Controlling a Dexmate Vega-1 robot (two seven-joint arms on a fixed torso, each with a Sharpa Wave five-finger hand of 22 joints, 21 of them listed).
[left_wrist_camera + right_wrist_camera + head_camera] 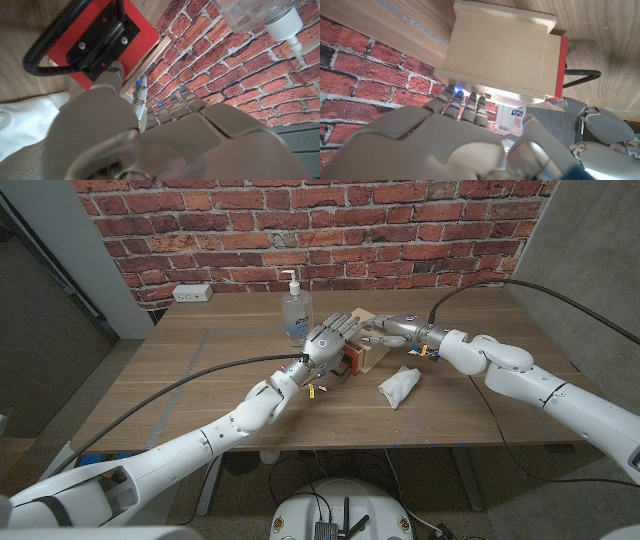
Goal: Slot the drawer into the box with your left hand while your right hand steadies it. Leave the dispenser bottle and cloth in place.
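Drawer (563, 64) nearly fully in box (500, 47).
Left hand (328, 340) presses drawer's red front, holding nothing; right hand (392, 328) rests fingers against box, ungripped.

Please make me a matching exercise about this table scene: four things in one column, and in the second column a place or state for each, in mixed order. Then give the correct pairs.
Column 1
1. dispenser bottle
2. cloth
3. drawer
4. right hand

Column 2
A. lies white and crumpled on the table, at the robot's right of the box
B. rests its fingers on the wooden box
C. stands upright behind the left hand, toward the brick wall
D. has a red front with a black handle and sits mostly inside the box

Pairs: 1-C, 2-A, 3-D, 4-B
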